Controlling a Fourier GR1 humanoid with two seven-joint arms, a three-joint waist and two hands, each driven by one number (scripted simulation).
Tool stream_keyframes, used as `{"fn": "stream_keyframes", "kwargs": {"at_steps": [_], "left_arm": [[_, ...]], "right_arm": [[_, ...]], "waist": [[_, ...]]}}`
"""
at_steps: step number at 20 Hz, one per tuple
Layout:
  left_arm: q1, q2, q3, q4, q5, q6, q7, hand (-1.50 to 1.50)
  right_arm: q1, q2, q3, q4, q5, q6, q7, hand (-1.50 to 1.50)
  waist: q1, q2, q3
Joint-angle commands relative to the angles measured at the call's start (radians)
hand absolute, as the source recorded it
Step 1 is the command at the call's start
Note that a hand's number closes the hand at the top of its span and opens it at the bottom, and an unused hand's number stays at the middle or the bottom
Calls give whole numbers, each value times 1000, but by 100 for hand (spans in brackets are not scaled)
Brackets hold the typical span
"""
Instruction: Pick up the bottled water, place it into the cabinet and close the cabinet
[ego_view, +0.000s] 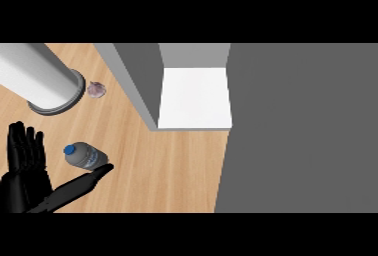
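The bottled water (85, 156) stands on the wooden bench (170, 170) toward the lower left, seen almost from straight above so that its blue cap points up and to the left and its clear body with a pale label shows below it. One black robot hand (26, 172) comes in from the lower left corner (which arm it belongs to I cannot tell from here). It is spread wide open: its fingers (22, 142) stand straight and upward just to the left of the bottle, while its thumb (85, 181) stretches out to the right and its tip reaches the bottle's lower edge, touching or very nearly so. Nothing is curled round the bottle, so the hand has hold of nothing. Farther up the bench, the cabinet (193, 97) stands open, its white inner floor showing between a grey side wall on the left and a broad grey door panel (303, 130) that fills the whole right side of the view. The bottle sits well apart from that opening, down and to the left of it. At the upper left a thick white cylinder (40, 80) rises from a grey ring base, and just beside that base lies a small pale, purplish round thing (97, 89) that I cannot make out.
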Motion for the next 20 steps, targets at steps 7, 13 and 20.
{"fn": "stream_keyframes", "kwargs": {"at_steps": [7,13,20], "left_arm": [[-52,-10,147,342,167,-141,-278,-150],[-60,-28,191,492,199,-183,-388,-150],[-118,-36,247,694,208,-205,-544,-150]], "right_arm": [[8,-33,-16,-182,-31,-10,105,-150],[56,-37,31,-178,9,-6,61,-150],[-20,-7,62,-142,71,-51,101,-150]], "waist": [[0,1,0],[-1,0,1],[2,1,1]]}}
